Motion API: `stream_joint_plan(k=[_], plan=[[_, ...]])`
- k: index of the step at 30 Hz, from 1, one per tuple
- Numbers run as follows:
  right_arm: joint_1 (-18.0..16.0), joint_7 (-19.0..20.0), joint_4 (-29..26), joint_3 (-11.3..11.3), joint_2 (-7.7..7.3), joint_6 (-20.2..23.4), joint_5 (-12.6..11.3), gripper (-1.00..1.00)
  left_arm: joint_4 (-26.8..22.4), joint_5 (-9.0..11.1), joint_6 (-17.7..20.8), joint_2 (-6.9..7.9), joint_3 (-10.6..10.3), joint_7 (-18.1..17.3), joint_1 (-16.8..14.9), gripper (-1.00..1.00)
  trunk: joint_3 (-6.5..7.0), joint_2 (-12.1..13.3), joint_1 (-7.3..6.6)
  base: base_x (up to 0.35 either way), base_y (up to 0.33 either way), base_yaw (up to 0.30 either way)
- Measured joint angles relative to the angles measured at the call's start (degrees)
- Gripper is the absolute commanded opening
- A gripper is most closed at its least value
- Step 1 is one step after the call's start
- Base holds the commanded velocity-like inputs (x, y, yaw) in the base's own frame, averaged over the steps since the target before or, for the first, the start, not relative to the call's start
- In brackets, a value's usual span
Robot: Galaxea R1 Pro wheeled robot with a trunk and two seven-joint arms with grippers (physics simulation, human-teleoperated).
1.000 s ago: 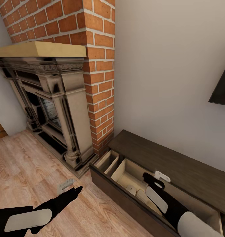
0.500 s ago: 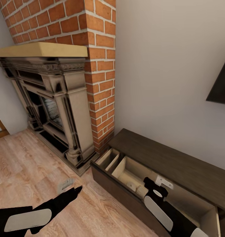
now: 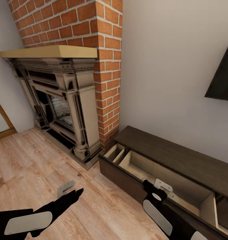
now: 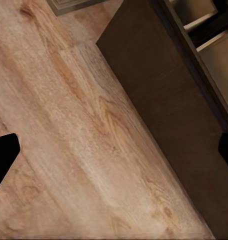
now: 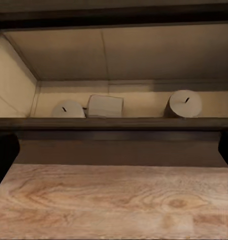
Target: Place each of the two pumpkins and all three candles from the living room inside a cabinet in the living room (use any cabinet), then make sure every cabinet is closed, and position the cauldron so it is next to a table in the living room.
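Brick fireplace (image 3: 65, 100) stands just beside the cabinet (image 3: 174, 156), whose drawer is pulled out. Three candles (image 5: 184, 104) lie inside the cabinet's drawer. Right gripper (image 3: 159, 188) hangs at the drawer front, left gripper (image 3: 69, 190) over floor, both spread, empty

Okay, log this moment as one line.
cabinet: drawer open | candles: three inside | right gripper: at drawer front | left gripper: over floor
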Motion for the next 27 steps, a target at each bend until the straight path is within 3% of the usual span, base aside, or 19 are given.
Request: stream_joint_plan(k=[7,12,15,24,27], plan=[[0.0,0.0,0.0,0.9,0.27,0.0,0.1,1.0,0.0,0.0,0.0,-0.06,0.0,0.0,0.0,1.0,0.38,0.0,0.0,-0.298,0.194,-0.131],[0.0,0.0,0.0,4.3,0.29,0.0,0.3,1.0,0.0,-0.1,0.0,-0.06,0.0,0.0,0.0,1.0,0.76,0.0,0.0,-0.296,0.196,-0.194],[0.0,0.0,0.0,5.2,0.3,0.0,0.3,1.0,0.0,-0.1,0.0,-0.06,0.0,0.0,-0.1,1.0,0.99,0.0,0.0,-0.295,0.197,-0.201],[0.0,1.4,2.9,5.9,0.3,-0.1,0.4,1.0,0.3,0.0,0.1,-0.16,0.0,-0.2,0.0,1.0,1.69,0.0,-0.02,-0.233,0.164,-0.203],[0.0,3.1,4.4,5.9,0.31,-0.6,0.4,1.0,5.3,0.0,0.4,-2.02,-0.4,-0.4,0.0,1.0,1.92,0.0,-0.03,-0.018,0.013,-0.203]])
